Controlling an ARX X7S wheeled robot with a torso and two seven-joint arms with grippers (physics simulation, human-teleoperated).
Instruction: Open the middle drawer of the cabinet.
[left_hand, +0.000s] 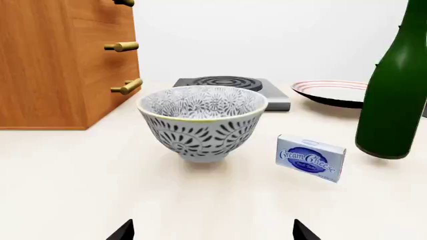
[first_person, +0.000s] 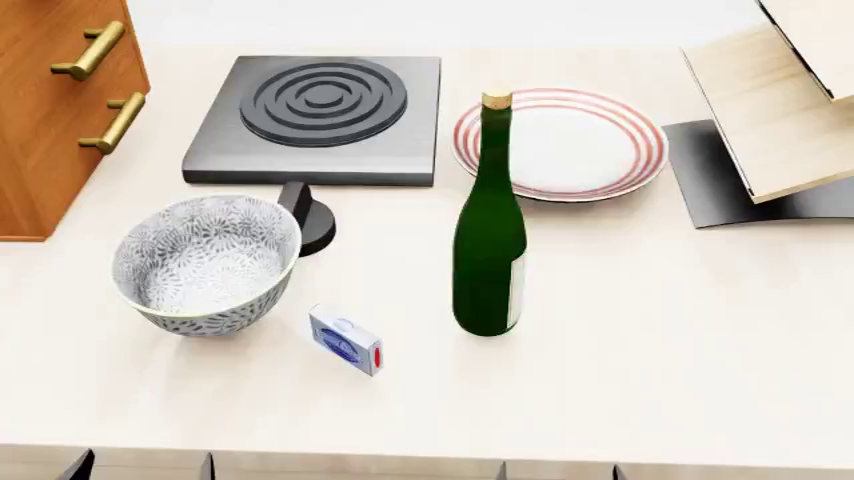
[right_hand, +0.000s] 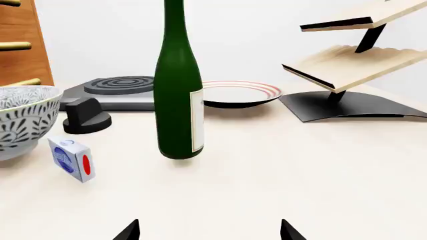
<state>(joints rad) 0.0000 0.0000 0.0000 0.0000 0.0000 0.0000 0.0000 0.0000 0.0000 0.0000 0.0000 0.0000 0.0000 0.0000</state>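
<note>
Orange-brown wood marks the cabinet (first_person: 47, 130) at the far left of the desk (first_person: 641, 360), its drawer fronts all flush and shut. Seen from the left wrist camera, three brass bar handles stick out of its face; the one between the other two (left_hand: 121, 47) belongs to the middle drawer (left_hand: 100, 52), so nothing of the task is done yet. The left tool (left_hand: 212, 231) hangs low over the desk well short of the cabinet, its two dark fingertips spread wide with nothing between them. The right tool (right_hand: 208, 231) is likewise spread and empty, facing the green bottle (right_hand: 179, 85).

A patterned bowl (first_person: 204, 262) stands between the left tool and the cabinet, with a cream cheese box (first_person: 347, 341) just beside it and the black hob (first_person: 320, 118) behind. To do this reach well, I would have the left arm rise and swing round the bowl, not over its rim, then square up to the drawer front. The spread fingers should straddle the middle bar, close firmly on it, and pull straight out along the drawer's line. Taking the wrong handle looks like the main risk, since they sit close together.
</note>
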